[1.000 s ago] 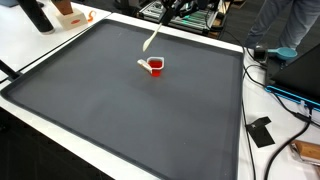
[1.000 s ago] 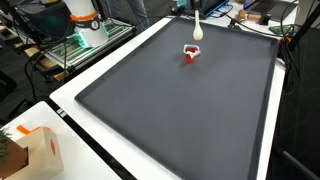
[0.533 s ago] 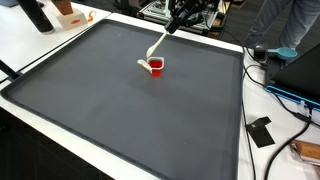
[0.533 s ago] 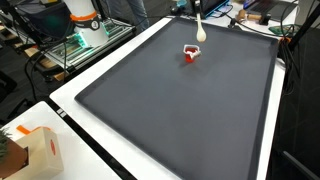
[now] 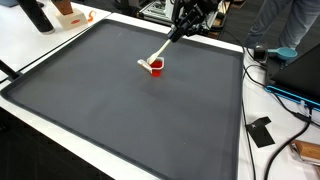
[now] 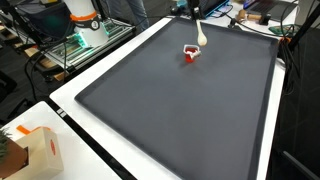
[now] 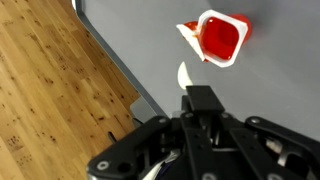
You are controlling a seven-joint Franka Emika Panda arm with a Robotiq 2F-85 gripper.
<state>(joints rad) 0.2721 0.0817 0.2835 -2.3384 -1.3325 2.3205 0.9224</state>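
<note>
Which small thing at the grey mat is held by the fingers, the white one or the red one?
The white spoon: the fingers clamp its upper end, while the red cup stands free on the mat.

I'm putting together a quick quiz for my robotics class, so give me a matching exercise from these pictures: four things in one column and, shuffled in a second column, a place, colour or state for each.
Things:
1. cup
2. spoon
3. mat
4. cardboard box

Descriptions:
A. dark grey, lying flat
B. red, standing on the mat
C. cream, off the mat beside its corner
D. white, gripped by the end effector, tilted with its free end near the cup

Pairs: 1-B, 2-D, 3-A, 4-C.
</note>
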